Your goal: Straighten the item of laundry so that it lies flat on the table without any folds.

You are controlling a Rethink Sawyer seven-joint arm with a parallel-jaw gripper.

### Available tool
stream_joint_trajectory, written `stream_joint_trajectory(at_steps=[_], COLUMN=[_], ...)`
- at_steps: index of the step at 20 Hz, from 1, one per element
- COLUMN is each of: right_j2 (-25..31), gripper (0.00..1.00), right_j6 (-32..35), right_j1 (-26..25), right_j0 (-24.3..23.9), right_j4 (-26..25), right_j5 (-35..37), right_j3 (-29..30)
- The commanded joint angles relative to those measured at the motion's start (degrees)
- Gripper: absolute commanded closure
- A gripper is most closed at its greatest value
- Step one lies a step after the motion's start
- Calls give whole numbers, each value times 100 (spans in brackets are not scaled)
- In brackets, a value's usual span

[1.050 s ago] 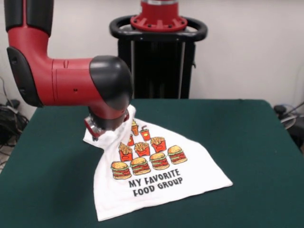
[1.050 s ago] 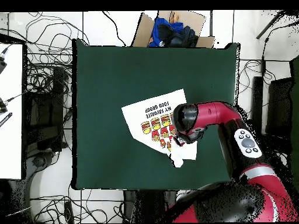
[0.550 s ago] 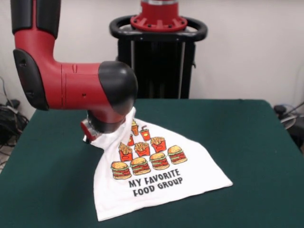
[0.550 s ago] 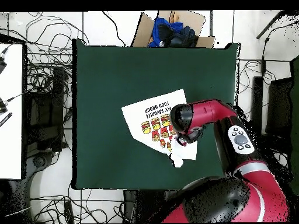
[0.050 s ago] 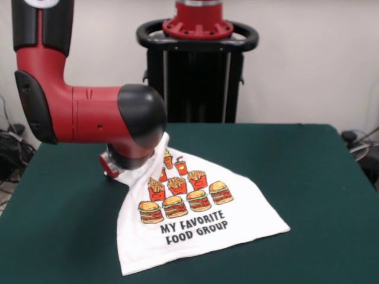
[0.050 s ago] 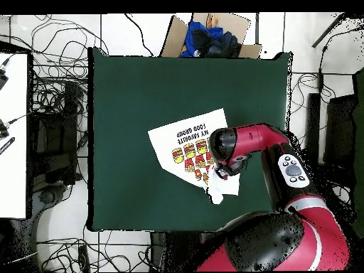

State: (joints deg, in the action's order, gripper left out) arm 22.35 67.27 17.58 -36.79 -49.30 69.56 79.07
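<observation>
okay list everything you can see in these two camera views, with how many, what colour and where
towel: one, white with burger, fries and drink prints and black text; one end spread on the table, other end bunched under the arm's wrist.
table: one, dark green, under the towel.
cardboard box: one, brown, holding blue and dark cloth; on the floor past the table's top edge in the overhead view.
cables: many, black, on the floor around the table.
arm: one, red and black, reaching over the towel's bunched end.
gripper: one, mostly hidden below the wrist.
</observation>
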Motion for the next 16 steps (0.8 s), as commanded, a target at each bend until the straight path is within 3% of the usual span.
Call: stream_joint_trajectory(at_steps=[1,11,12,16], right_j2=[8,63,64,110], gripper=[0,0,100,100], right_j6=[-578,-585,-591,-610], right_j1=[-476,-431,-426,-409], right_j0=[2,72,75,36], right_j4=[151,284,289,316], right_j5=[235,378,370,261], right_j3=[-410,-413,-404,-343])
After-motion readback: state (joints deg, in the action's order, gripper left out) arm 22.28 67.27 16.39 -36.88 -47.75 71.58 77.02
